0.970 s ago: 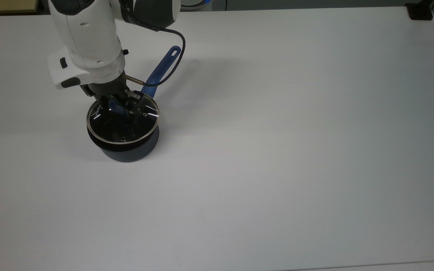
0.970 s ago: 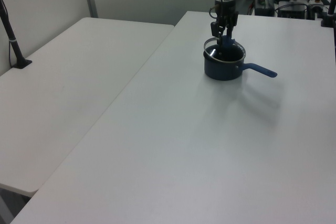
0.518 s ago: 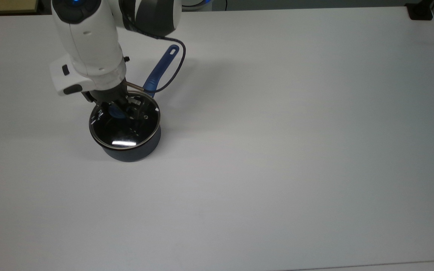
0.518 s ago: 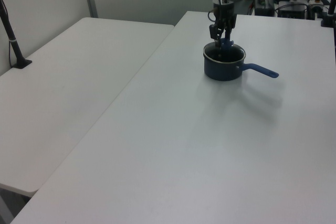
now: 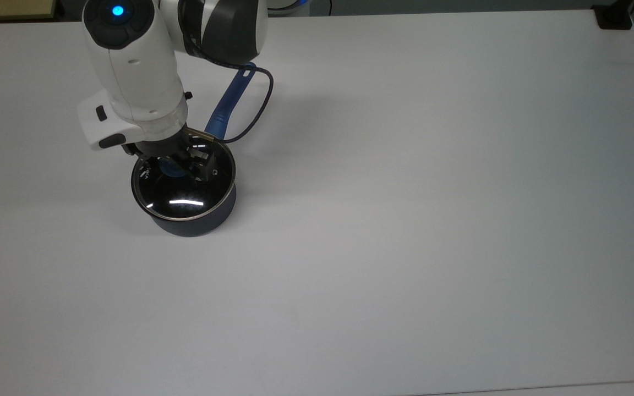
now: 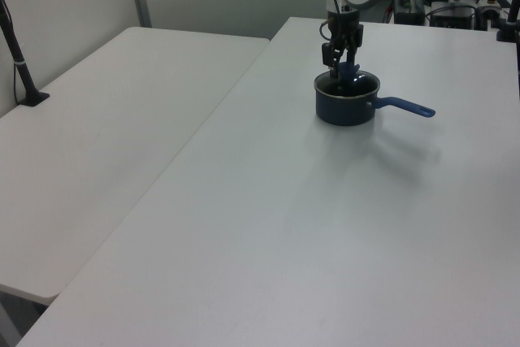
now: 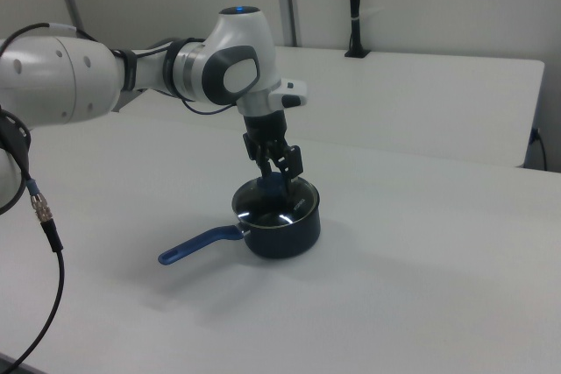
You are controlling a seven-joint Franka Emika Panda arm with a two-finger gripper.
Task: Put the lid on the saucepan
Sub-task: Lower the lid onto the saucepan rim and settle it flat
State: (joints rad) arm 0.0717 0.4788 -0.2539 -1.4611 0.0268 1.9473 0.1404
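The saucepan [image 5: 196,223] is a small dark pot standing in the top view's left half, its blue handle [image 5: 229,102] pointing up and to the right. The glass lid [image 5: 182,192] lies flat on its rim, blue knob [image 5: 171,166] at the centre. My gripper [image 5: 176,164] hangs just over the knob, fingers apart on either side of it, open. In the right view the gripper [image 7: 275,168] stands slightly above the lid [image 7: 267,208] on the saucepan [image 7: 285,234]. The left view has the gripper [image 6: 341,56] over the saucepan [image 6: 345,107].
The white table [image 5: 405,220] stretches wide to the top view's right and bottom. A black mount [image 5: 614,16] sits at its top right corner. A dark cable [image 5: 256,115] loops beside the handle. A second table [image 6: 106,119] with a black pole [image 6: 20,62] adjoins on the left view's left.
The lid went from tilted, held above the rim, to lying flat on the saucepan. The fingers have spread off the knob. The saucepan's handle swung slightly.
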